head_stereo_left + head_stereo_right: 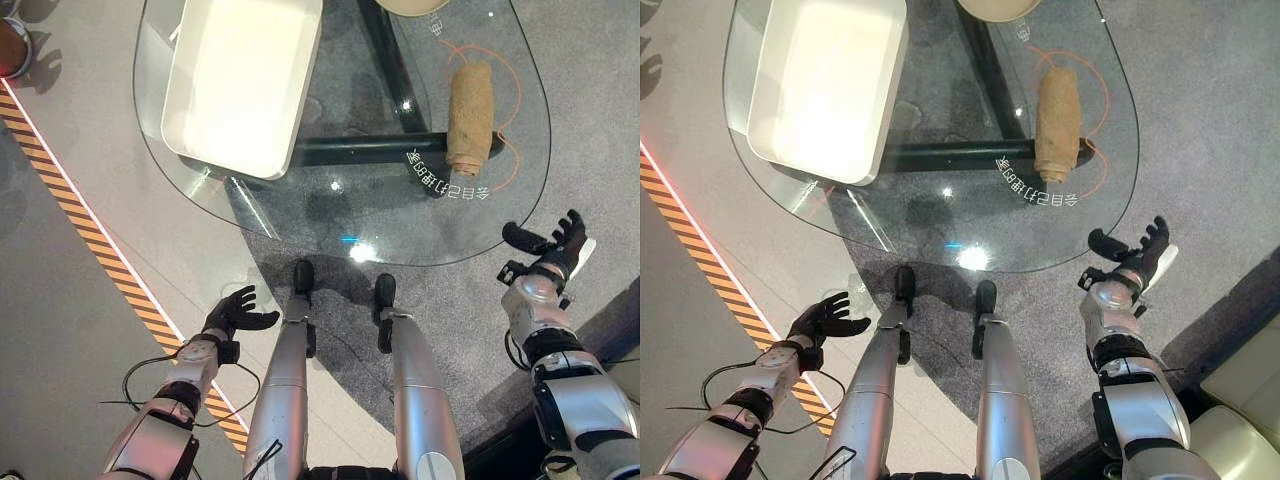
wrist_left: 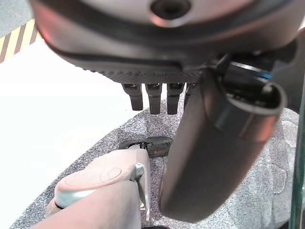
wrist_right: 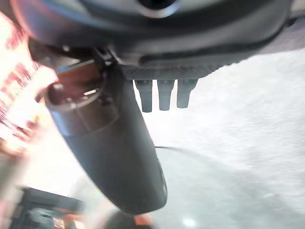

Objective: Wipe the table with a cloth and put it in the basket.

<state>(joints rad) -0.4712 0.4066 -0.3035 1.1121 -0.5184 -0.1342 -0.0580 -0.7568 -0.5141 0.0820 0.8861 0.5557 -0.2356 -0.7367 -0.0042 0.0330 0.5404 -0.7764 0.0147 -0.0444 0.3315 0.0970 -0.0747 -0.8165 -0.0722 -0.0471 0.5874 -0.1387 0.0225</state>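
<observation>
A rolled tan cloth (image 1: 470, 118) lies on the right part of the glass table (image 1: 500, 215), inside an orange ring drawn on the glass. A white rectangular basket (image 1: 240, 80) stands on the table's left part. My right hand (image 1: 556, 246) hovers open off the table's near right edge, below the cloth and apart from it. My left hand (image 1: 235, 312) hangs open about level with the table top, off the table's near left edge. In the wrist views the fingers (image 2: 151, 98) of the left hand and the fingers (image 3: 164, 94) of the right hand are straight and hold nothing.
A round beige object (image 1: 410, 6) pokes in at the table's far edge. A dark crossbar (image 1: 380, 148) of the table frame shows through the glass. A yellow-black striped line (image 1: 90, 230) runs across the floor at left. A person's shoe (image 1: 12, 45) is at the far left.
</observation>
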